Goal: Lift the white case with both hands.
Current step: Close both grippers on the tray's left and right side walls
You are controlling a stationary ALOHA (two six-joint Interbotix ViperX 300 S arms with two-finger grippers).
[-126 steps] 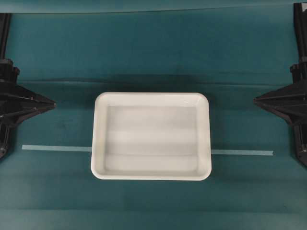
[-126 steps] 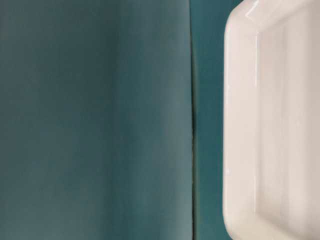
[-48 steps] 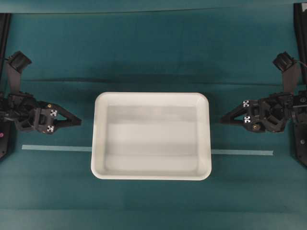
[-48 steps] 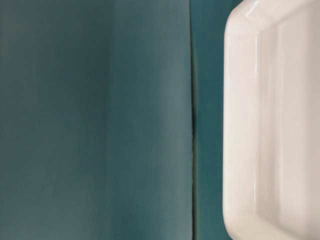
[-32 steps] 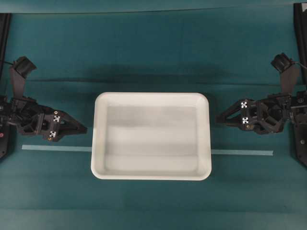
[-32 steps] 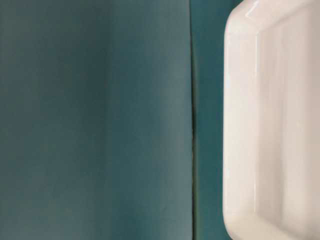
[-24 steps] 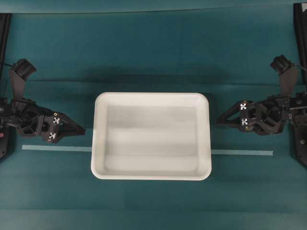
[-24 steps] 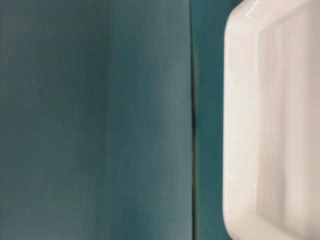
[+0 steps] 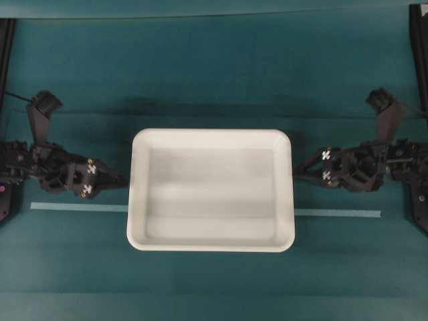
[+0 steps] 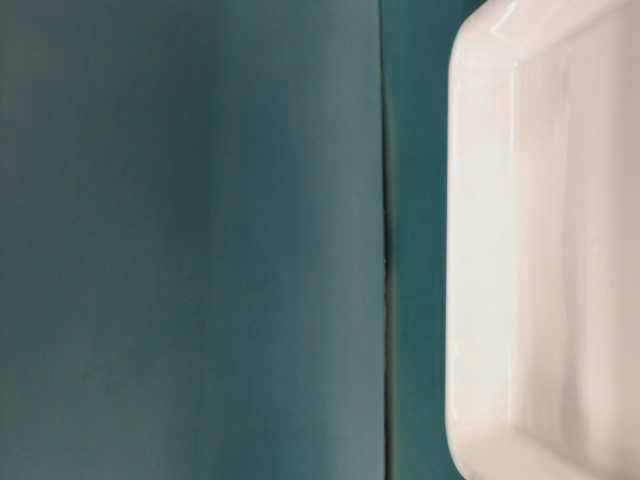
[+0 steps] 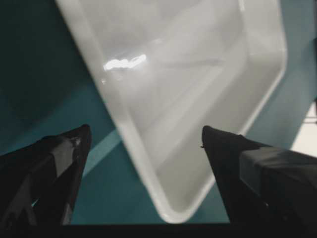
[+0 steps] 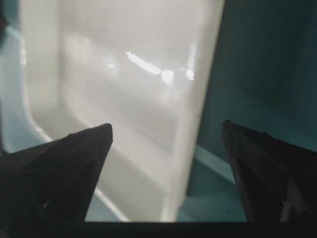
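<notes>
White glossy case (image 9: 210, 190) sits flat mid-tabletop, long sides parallel to the near and far edges. We see the teal cloth tabletop (image 9: 200, 73) with a pale tape strip (image 9: 338, 213) running left-right and passing under the case.

Left claw (image 9: 122, 181) is just beside the case's left rim, fingers spread apart, nothing between them. In the left wrist view the left claw's fingers (image 11: 64, 163) straddle the case's near corner without touching it.

Right claw (image 9: 298, 168) is just beside the right rim, also spread wide and empty. In the right wrist view its fingers (image 12: 74, 163) frame the rim, one over the tray side, one over cloth.

Table-level view shows only the case rim resting on the cloth.
</notes>
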